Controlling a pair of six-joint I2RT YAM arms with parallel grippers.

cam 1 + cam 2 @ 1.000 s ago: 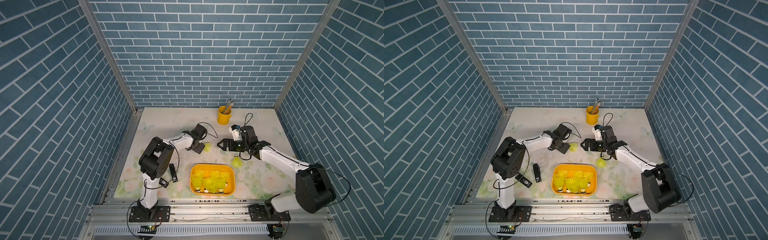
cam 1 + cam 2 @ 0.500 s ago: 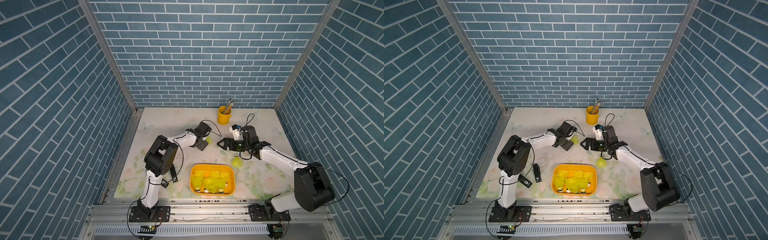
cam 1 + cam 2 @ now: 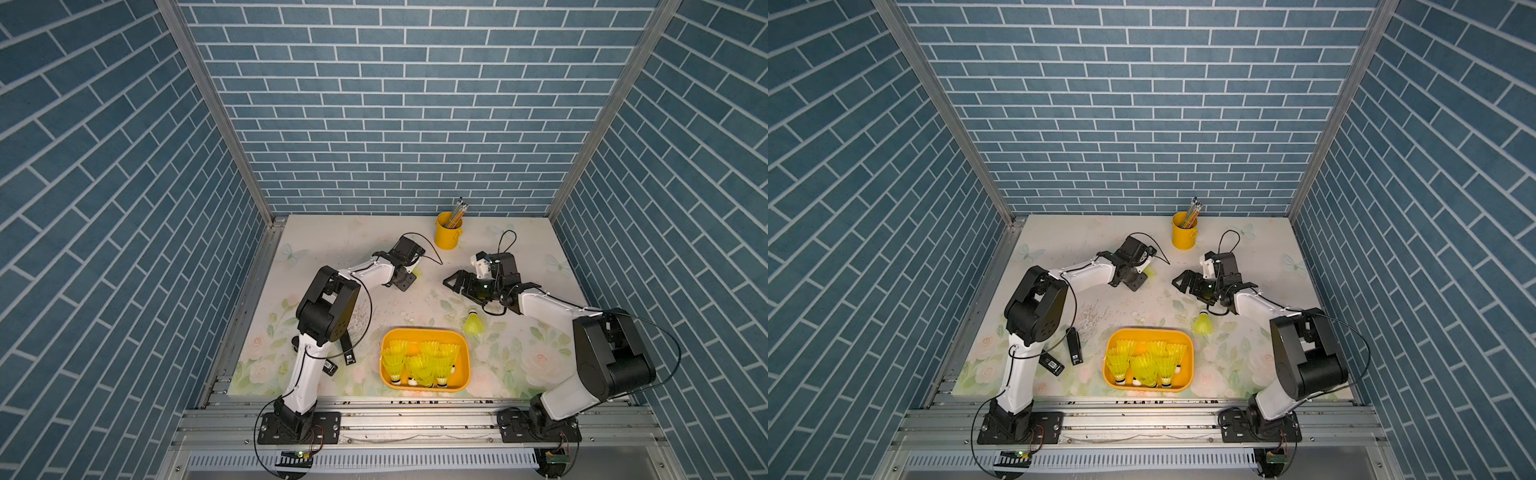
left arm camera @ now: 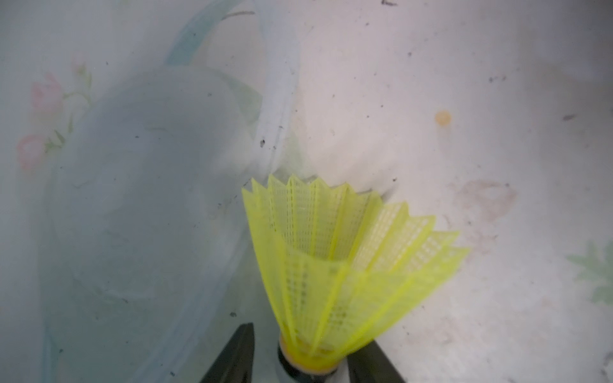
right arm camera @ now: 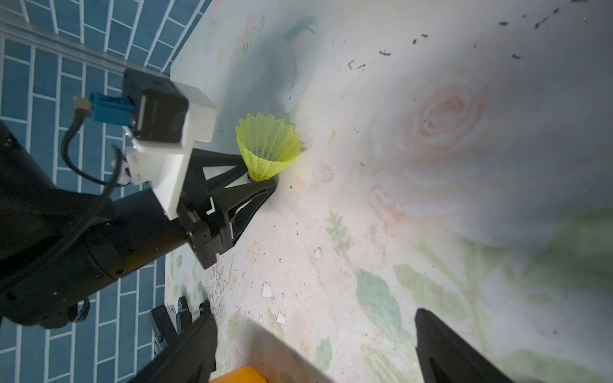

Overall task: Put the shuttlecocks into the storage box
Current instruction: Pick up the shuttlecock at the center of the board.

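Several neon yellow-green shuttlecocks (image 3: 419, 363) (image 3: 1144, 361) stand in the orange-yellow storage box (image 3: 424, 331) (image 3: 1148, 330) near the table's front. One shuttlecock (image 3: 473, 324) (image 3: 1202, 323) lies on the mat just behind the box's right corner. Mid-table, my left gripper (image 3: 411, 276) (image 3: 1144, 276) (image 4: 310, 335) (image 5: 262, 180) is low and closing on the base of another shuttlecock (image 4: 335, 252) (image 5: 268, 142) (image 3: 417, 273), whose skirt points away from the jaws. To its right, my right gripper (image 3: 451, 284) (image 3: 1179, 282) (image 5: 318, 345) hovers wide open and holds nothing.
A yellow pencil cup (image 3: 448, 232) (image 3: 1184, 235) stands at the back of the table. Two small black devices (image 3: 348, 353) (image 3: 1051, 365) lie beside the left arm's base. Blue brick walls close off three sides. A corner of the box (image 5: 238, 376) shows under the right gripper.
My left gripper reached farther back and to the right, and is now closing on the shuttlecock's base. The right gripper has moved lower and to the right and stays open.
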